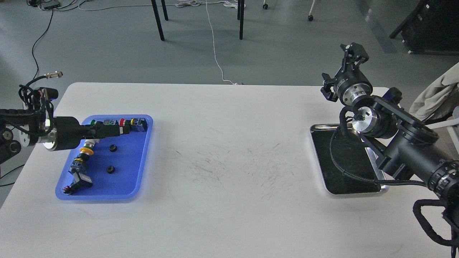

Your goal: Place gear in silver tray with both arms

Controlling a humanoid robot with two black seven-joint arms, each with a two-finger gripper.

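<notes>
On the white table (229,200), right side, the silver tray (319,157) lies flat with its long axis running from the near edge toward the far edge, slightly skewed; its dark bottom shows nothing lying on it where visible, though the right arm (412,150) covers its right rim. At the table's left side sits a blue plastic tray (140,157), long axis also near-to-far, tilted a little. Two small black gears lie on its bare floor: one gear (113,147) nearer the far end, a second gear (110,169) closer to the viewer, apart from each other. A row of push-button switches (133,123) with green, red and yellow caps lines the tray's far rim; more switch parts (79,168) run down its left side.

The left arm (61,133) comes in level from the left, reaching across the blue tray's far-left corner. The left gripper (120,130) points right, low over the switch row; it is dark against the parts, so can't tell whether the jaws are apart or together.

The right arm rises from the lower right over the silver tray, wrist bent upward. The right gripper (343,71) is held high beyond the tray's far rim, pointing away, jaws apart, holding nothing.
</notes>
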